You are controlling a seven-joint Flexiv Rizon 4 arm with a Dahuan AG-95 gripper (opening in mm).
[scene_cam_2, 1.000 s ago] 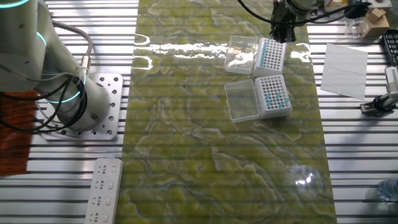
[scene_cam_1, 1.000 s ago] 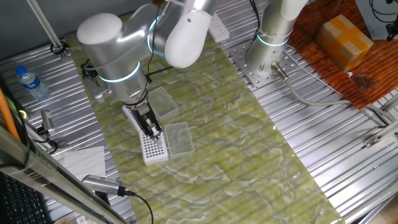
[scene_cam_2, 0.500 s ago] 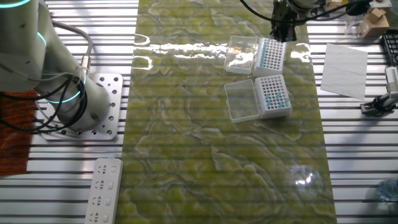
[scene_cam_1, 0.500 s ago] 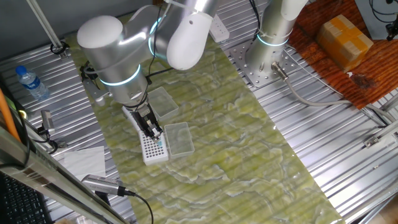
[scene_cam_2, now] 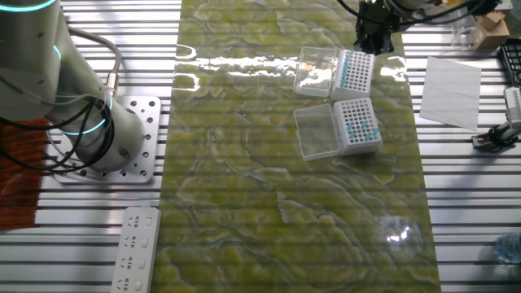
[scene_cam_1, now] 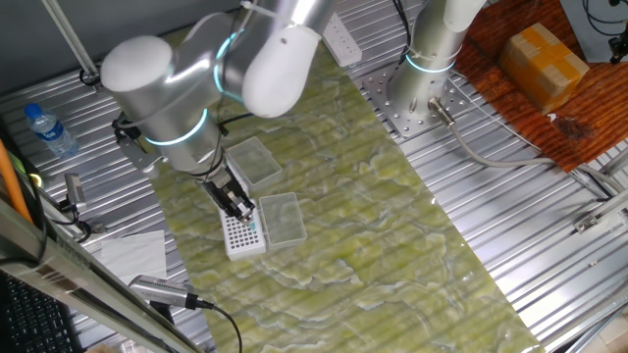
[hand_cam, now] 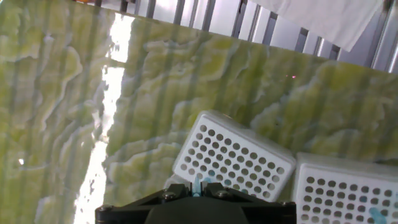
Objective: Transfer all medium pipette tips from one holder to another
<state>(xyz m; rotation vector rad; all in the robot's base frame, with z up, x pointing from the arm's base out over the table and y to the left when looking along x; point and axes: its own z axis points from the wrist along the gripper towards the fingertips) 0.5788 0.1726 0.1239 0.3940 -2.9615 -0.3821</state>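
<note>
— What is seen of the tiny light-blue plastic pipette tips [scene_cam_2: 356,122]?
— They are seated upright in columns within two white gridded holders lying side by side on the green mat.
— And the far holder?
— More blue tips [scene_cam_2: 352,72] are held there; other holes are bare.

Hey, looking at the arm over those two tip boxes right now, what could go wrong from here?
1. The fingers pinch one blue tip by a very small grip; it may slip or tilt.
2. The holes in the near box are small and close together, so the tip could miss its hole or catch on the grid.
3. The two boxes sit close together, near box and other box; the fingers might bump or shift one.
</note>
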